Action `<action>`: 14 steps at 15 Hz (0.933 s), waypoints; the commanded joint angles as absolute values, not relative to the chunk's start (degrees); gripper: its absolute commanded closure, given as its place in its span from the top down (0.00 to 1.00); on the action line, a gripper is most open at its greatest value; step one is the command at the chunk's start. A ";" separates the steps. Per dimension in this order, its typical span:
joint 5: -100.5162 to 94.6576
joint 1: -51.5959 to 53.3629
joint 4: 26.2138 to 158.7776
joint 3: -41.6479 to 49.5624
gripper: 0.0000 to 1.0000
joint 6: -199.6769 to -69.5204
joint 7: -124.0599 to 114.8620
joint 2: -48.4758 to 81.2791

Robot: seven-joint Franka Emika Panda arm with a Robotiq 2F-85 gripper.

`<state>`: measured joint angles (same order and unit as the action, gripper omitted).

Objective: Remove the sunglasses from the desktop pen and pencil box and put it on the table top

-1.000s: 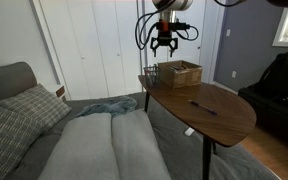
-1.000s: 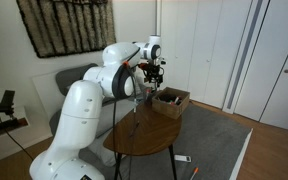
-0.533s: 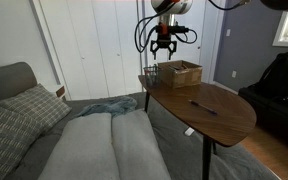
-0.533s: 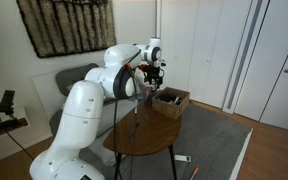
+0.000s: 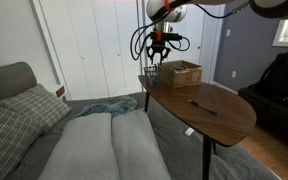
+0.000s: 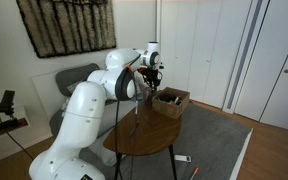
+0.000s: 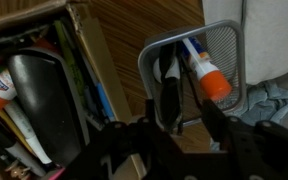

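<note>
In the wrist view a dark, blackish thing, apparently the folded sunglasses (image 7: 169,85), stands upright in a grey mesh pen holder (image 7: 227,40) beside a glue stick. My gripper (image 7: 181,106) hangs over that holder with its jaws half closed around the dark thing. Neither finger is against it; a gap shows at each finger. In both exterior views the gripper (image 5: 156,55) (image 6: 152,80) points down over the far end of the reddish-brown table top (image 5: 224,118) (image 6: 144,138). The sunglasses are too small to make out there.
A tan box (image 5: 182,73) (image 6: 171,99) (image 7: 84,45) full of pens and a black case (image 7: 39,95) stands right beside the mesh holder (image 5: 151,72). A purple pen (image 5: 202,107) lies mid-table. A bed lies next to the table.
The gripper has shifted sideways from above the tan box to above the mesh holder. Its jaws have narrowed from wide open to about half.
</note>
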<state>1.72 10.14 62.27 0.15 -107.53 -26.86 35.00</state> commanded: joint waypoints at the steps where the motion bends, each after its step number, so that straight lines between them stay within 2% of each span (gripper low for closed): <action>1: 1.45 10.68 58.94 0.31 0.50 -109.07 -28.18 37.48; 2: 1.45 10.72 58.58 0.28 0.55 -109.19 -28.09 37.86; 4: 1.49 10.86 57.76 0.24 0.55 -108.83 -28.23 38.55; 5: 1.48 10.92 57.43 0.28 0.51 -108.64 -28.33 38.85; 7: 1.39 10.99 56.61 0.42 0.31 -108.40 -28.55 39.58; 11: 1.26 11.03 55.62 0.59 0.04 -107.98 -28.81 39.99; 14: 1.06 11.01 56.04 0.82 0.00 -106.90 -28.70 39.56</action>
